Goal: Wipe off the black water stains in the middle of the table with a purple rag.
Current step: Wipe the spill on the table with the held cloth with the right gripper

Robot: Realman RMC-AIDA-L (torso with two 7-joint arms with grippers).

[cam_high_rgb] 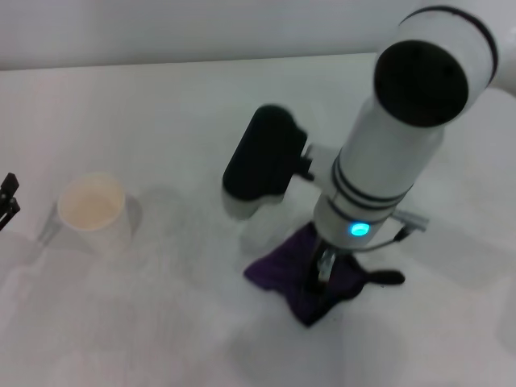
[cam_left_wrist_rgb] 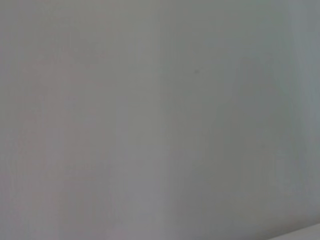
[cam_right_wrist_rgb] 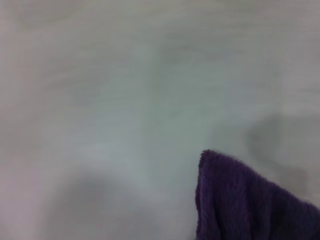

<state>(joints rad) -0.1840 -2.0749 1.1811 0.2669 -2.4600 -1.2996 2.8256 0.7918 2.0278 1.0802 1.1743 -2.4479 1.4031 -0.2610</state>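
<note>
Purple, knitted-looking cloth: the one purple rag lies crumpled on the white table, directly beneath the right gripper, which is closed on it and pinches the cloth. One white paper cup stands well apart, leftward. The left gripper sits at the table's left edge.

The white right arm with black bands reaches steeply down. Its gripper points downward. The black left gripper sits at the far left edge.
</note>
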